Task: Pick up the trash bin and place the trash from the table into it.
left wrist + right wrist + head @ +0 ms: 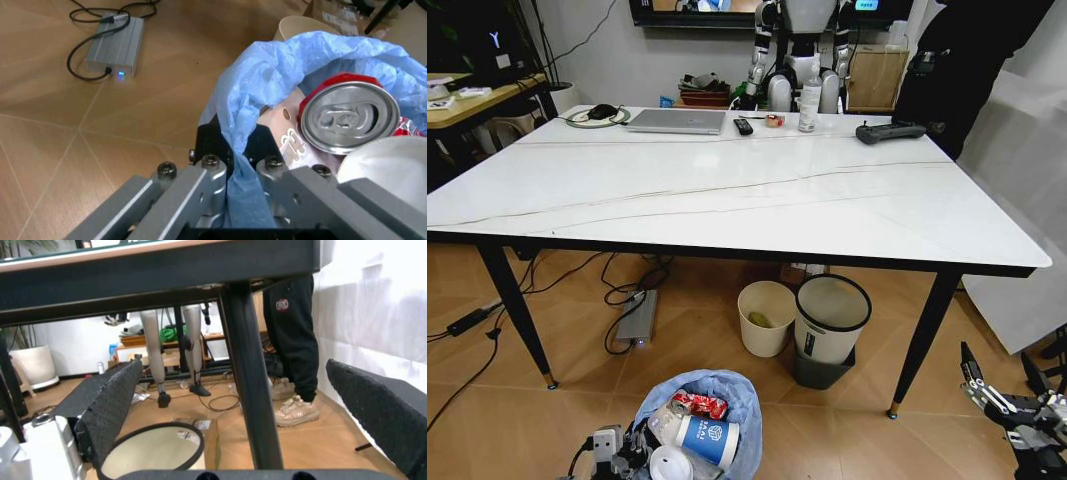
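The trash bin (pixel 699 415), lined with a crinkled light-blue bag, is low in front of the table (pixel 727 215), near the wooden floor. My left gripper (pixel 617 448) is shut on its left rim, and the left wrist view shows the fingers (pixel 207 175) pinching the blue bag and rim (pixel 230 165). Trash lies inside: a blue-white paper cup (pixel 710 438), a red can (pixel 347 117), a clear plastic cup and a white lid (pixel 670 465). My right gripper (pixel 1009 405) hangs open low on the right, beside the table's front right leg (pixel 250 390), holding nothing.
Under the table stand a cream bin (pixel 766 317) and a white bin with a black rim (pixel 831 318). A grey power brick (pixel 637 318) and cables lie on the floor to the left. A laptop (pixel 677 121), a remote (pixel 743 126), a bottle (pixel 809 100) and a controller (pixel 890 131) sit on the tabletop's far edge.
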Robot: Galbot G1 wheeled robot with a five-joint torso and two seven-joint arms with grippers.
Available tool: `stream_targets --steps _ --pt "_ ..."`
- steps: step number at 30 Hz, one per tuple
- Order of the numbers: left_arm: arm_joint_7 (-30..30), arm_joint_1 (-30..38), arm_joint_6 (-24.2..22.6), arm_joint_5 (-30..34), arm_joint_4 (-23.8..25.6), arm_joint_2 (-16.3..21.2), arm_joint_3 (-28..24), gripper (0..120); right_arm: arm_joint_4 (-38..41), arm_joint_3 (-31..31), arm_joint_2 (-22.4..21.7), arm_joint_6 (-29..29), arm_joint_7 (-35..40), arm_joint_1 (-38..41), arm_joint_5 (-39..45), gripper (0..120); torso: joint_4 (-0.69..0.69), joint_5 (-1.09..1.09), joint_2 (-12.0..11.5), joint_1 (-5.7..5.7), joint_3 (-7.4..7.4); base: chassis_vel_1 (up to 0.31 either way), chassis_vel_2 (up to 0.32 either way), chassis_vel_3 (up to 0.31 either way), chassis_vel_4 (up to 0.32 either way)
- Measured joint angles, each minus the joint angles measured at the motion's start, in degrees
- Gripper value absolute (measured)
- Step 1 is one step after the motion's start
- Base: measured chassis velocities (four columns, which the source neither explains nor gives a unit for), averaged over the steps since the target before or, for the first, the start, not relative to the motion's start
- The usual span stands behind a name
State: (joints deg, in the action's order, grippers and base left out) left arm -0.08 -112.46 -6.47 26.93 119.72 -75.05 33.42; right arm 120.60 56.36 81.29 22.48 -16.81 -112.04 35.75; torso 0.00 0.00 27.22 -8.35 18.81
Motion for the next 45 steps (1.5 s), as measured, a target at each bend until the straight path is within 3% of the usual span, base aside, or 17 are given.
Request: stream_targets --steps 15,25,45 --pt "0.04 0.1 0.37 0.09 0.6 -0.04 -0.13 0 0.0 0.0 0.0 0.0 0.0 0.0 0.0 100 0.0 0.0 -2.46 0.85 -1.62 0.0 0.0 0.0 0.0" --pt "0.48 -0.32 0.2 -0.18 5.83 0.49 0.35 0 0.0 0.0 0.0 0.0 0.0 0.0 0.0 100 0.0 0.0 -5.28 1.79 -3.5 0.0 0.0 0.0 0.0" --pt "0.22 -0.28 -0.02 -0.36 4.93 0.37 0.47 0 0.0 0.0 0.0 0.0 0.0 0.0 0.0 100 0.0 0.0 -10.21 3.38 -6.83 0.0 0.0 0.0 0.0"
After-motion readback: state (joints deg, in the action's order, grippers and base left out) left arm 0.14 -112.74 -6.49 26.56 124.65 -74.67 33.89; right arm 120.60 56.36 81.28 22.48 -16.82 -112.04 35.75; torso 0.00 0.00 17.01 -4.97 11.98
